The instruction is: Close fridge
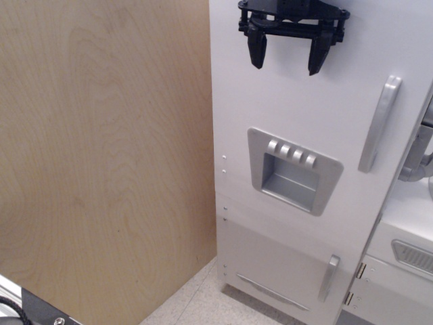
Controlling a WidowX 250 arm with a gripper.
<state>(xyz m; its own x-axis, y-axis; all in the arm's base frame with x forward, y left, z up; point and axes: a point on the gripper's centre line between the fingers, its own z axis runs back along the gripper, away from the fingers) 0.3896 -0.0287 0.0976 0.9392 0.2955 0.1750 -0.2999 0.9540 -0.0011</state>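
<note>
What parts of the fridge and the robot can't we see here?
- Inside of the fridge: hidden behind its big door.
- Top of the fridge: cut off by the upper edge.
- The arm above the tool: cut off by the same edge.
- Whether the tool touches the door: cannot tell from this single view.
- The counter on the right: cut off by the right edge.
</note>
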